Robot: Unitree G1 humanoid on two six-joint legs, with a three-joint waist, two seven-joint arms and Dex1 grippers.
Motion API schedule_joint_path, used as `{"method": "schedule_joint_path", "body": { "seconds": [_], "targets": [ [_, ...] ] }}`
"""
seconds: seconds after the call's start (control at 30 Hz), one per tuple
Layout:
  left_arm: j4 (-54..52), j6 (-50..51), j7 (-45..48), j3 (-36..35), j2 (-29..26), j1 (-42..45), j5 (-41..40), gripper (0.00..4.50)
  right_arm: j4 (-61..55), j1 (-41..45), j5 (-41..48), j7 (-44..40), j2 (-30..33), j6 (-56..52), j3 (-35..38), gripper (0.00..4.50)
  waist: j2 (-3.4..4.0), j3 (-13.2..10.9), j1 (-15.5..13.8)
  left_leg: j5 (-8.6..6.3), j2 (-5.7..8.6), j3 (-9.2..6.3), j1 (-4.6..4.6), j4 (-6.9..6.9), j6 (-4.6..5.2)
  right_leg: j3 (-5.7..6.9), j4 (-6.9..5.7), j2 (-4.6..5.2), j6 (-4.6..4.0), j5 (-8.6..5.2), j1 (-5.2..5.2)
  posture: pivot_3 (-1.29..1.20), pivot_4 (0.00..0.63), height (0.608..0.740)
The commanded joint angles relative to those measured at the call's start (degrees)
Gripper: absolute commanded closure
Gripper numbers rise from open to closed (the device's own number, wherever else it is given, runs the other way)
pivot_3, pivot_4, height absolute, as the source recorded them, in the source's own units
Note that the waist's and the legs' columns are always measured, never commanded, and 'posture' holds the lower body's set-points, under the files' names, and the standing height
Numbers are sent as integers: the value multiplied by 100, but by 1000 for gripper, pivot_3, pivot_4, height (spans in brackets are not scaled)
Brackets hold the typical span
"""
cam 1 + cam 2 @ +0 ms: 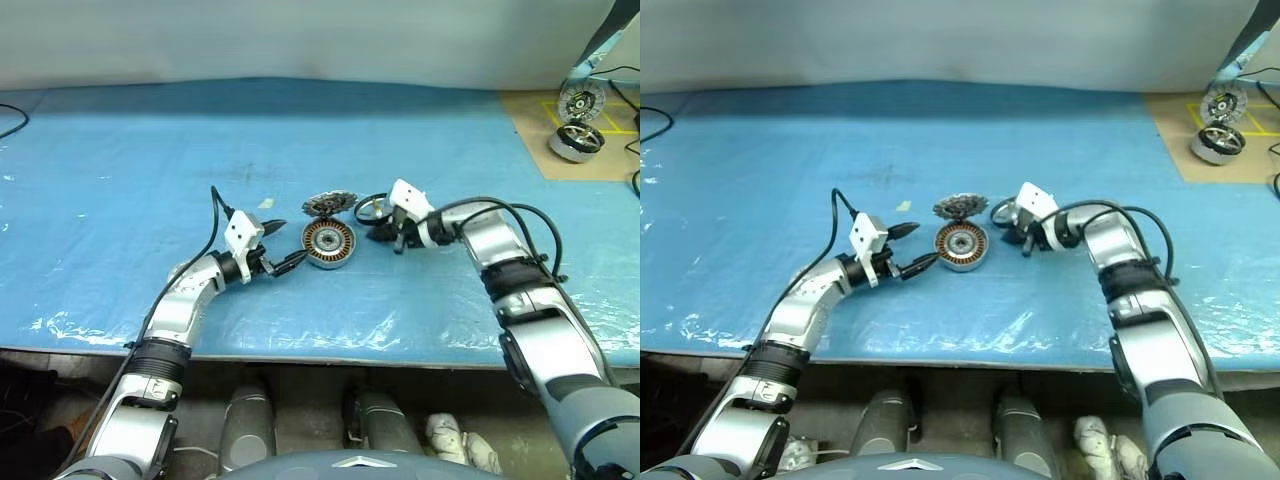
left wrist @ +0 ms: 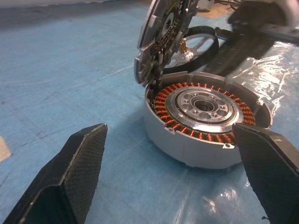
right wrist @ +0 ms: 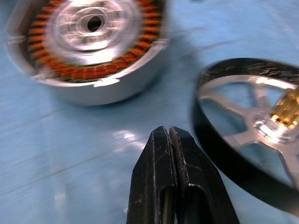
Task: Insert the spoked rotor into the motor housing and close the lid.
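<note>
Left gripper [image 1: 287,245]: fingers spread wide apart and empty, level above the blue table cover [image 1: 120,170], at 9 o'clock of the motor housing, just beside it
Motor housing [image 1: 328,243]: low round silver-grey cup at mid table, open on top; a ring of copper-orange windings circles a bright silver hub with a dark bore
Lid [image 1: 329,203]: grey disc with light and dark fins round its rim, standing tilted up at the housing's 12 o'clock edge, touching the rim
Spoked rotor [image 1: 372,209]: black ring with silver spokes meeting at a small brass-coloured hub, at 2 o'clock of the housing, near it
Right gripper [image 3: 171,140]: black fingers pressed together, holding nothing, tips between housing and rotor
</note>
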State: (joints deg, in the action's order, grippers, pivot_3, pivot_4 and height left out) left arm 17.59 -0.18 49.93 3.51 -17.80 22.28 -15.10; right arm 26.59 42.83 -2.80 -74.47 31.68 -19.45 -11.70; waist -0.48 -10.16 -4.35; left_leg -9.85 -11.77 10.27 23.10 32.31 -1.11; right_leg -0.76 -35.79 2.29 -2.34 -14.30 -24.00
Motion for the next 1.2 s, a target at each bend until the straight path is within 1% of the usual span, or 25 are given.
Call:
{"method": "schedule_joint_path", "body": {
  "seconds": [0.03, 0.13, 0.27, 0.3, 0.37, 0.43, 0.53, 0.63, 0.83, 0.97, 1.1, 1.2],
  "targets": [
    [-149, -114, 19, -65, -10, -33, -33, 0, -1188, -307, 383, -359, 490, -311, 157, 4455, 0, 0, -12, -3, 1, -4, -2, 4, -5, 0, -1, 1, 4, 3, 3, 0, 150, 740],
    [-148, -105, 20, -72, -23, -41, -33, 0, -1697, -495, 669, -447, 853, -555, 354, 4455, 0, 0, -13, -10, 0, -7, -12, 14, -15, -2, -1, 2, 4, 4, 15, 0, 150, 740],
    [-110, -102, 62, -79, -51, -24, -42, 0, -1919, -529, 951, -413, 1155, -614, 593, 4455, 0, 0, -7, -9, 1, -7, -26, 24, -13, -11, -2, 1, 1, 2, 27, 0, 150, 740],
    [-102, -101, 84, -77, -61, -22, -45, 0, -1849, -428, 932, -155, 1084, -555, 658, 4455, 0, 0, -6, -8, 0, -7, -29, 25, -13, -12, -3, 1, -1, 1, 32, 0, 150, 740],
    [-38, -117, 109, -75, -61, 19, -41, 0, -1346, -99, 595, 759, 725, -242, 655, 4455, 0, 0, 28, -8, 1, -6, -36, 26, -13, -13, -3, 1, -12, -6, 38, 0, 150, 740],
    [8, -124, 118, -75, -50, 61, -42, 0, -920, 86, 327, 1295, 519, 48, 551, 4455, 1, 0, 54, -7, 2, -5, -45, 33, -14, -22, -16, -1, -17, -8, 39, 0, 150, 740],
    [56, -145, 175, -56, -31, 125, -28, 0, -673, 194, 218, 1414, 314, 287, 332, 3923, 1, 0, 31, -7, 3, -5, -44, 32, -15, -19, -16, 0, -20, -11, 41, 0, 150, 740],
    [135, -164, 202, -64, -29, 214, -19, 0, -509, 297, 98, 1339, 128, 376, 33, 2983, 1, 0, 25, -7, 7, -5, -38, 31, -15, -18, -8, 3, 1, 2, 43, 0, 150, 740],
    [149, -167, 160, -57, 12, 229, -8, 0, 352, 495, 59, 1704, -52, 604, 122, 2983, 2, 0, 12, -7, 4, -6, -27, 34, -14, 2, -15, 5, 1, 3, 42, 0, 150, 740],
    [-34, -114, 148, -51, 4, 85, -33, 0, 637, 451, 63, 1829, -36, 761, 157, 2983, 2, 0, 14, -7, 2, -6, -26, 37, -14, 5, -16, 4, 1, 3, 44, 0, 150, 740],
    [-98, -80, 170, -93, -59, 35, -53, 0, 590, 399, 271, 1737, -33, 677, 284, 2983, 2, 0, 24, -7, 1, -6, -26, 37, -14, 7, -17, 4, 0, 3, 43, 0, 150, 740],
    [-74, -85, 180, -96, -77, 48, -45, 0, 913, 427, 162, 2003, -114, 751, 308, 2983, 2, 0, 19, -6, 1, -6, -26, 43, -14, 9, -22, 4, 0, 3, 44, 0, 150, 740]
  ]
}}
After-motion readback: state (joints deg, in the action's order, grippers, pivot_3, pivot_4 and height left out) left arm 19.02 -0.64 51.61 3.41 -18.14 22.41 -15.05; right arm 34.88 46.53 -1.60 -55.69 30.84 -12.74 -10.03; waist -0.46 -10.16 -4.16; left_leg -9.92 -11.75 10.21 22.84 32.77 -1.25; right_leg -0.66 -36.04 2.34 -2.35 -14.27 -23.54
